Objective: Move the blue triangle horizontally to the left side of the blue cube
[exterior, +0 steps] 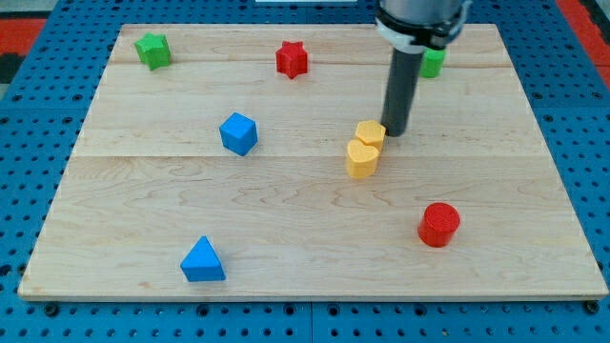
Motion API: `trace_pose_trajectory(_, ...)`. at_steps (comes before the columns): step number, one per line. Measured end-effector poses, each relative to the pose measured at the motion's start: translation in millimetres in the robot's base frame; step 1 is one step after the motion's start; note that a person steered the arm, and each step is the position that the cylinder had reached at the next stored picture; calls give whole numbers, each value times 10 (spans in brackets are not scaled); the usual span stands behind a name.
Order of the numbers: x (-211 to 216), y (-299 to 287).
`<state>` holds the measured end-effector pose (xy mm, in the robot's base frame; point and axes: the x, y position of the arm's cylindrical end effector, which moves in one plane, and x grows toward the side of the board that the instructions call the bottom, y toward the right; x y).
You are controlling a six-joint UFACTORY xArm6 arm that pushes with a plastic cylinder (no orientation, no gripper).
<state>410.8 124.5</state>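
Note:
The blue triangle [202, 260] lies near the view's bottom left of the wooden board [286, 200]. The blue cube [238, 132] sits above it, left of the middle. My tip [396, 131] rests on the board right of the middle, just to the right of a yellow hexagon block [370, 133]. The tip is far to the right of both blue blocks.
A yellow heart block [361, 159] touches the yellow hexagon from below. A red cylinder [438, 224] stands at the lower right. A red star [292, 59] and a green star [152, 50] sit near the top. A green block [433, 63] is partly hidden behind the rod.

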Motion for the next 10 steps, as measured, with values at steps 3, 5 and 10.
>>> trace_pose_trajectory(3,1780,193)
trace_pose_trajectory(5,2005,-1236)
trace_pose_trajectory(10,2080,-2386)
